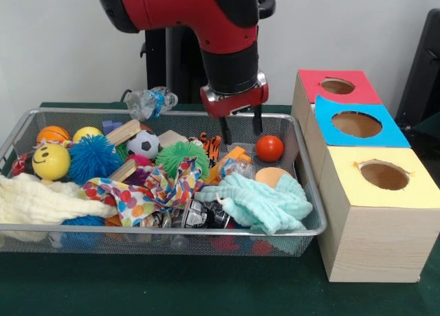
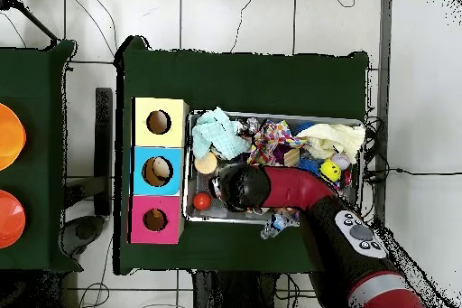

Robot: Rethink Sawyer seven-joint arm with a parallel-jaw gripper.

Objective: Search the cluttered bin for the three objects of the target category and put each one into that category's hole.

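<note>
Hand (image 1: pixel 240 129) open and empty, hovering over the wire bin (image 1: pixel 311 192), with some bare mesh near the glossy orange-red ball (image 1: pixel 269 148) at the hand's 4 o'clock, three holed boxes beyond the rim: red (image 1: pixel 337 86), blue (image 1: pixel 357 124), yellow (image 1: pixel 384 175).
</note>
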